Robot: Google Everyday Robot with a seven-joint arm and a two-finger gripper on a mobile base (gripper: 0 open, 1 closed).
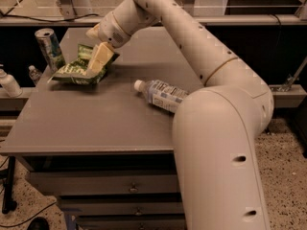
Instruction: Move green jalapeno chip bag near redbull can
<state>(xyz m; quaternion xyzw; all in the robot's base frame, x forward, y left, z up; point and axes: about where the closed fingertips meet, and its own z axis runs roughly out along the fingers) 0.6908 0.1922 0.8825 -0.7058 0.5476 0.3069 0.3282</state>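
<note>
The green jalapeno chip bag (74, 72) lies on the grey table (96, 123) at its back left, a short way right of the redbull can (50, 47), which stands upright at the table's back left corner. My gripper (97, 61) reaches down from the right onto the bag's right end and is wide open, with a cream finger (101, 57) lying over the foil. The bag's underside rests on the tabletop. The bag and the can stand apart.
A clear plastic bottle (162, 95) with a white cap lies on its side mid-table, right of the bag. A small white pump bottle (8, 82) stands on a shelf beyond the table's left edge. My arm's large elbow (220, 143) covers the table's right side.
</note>
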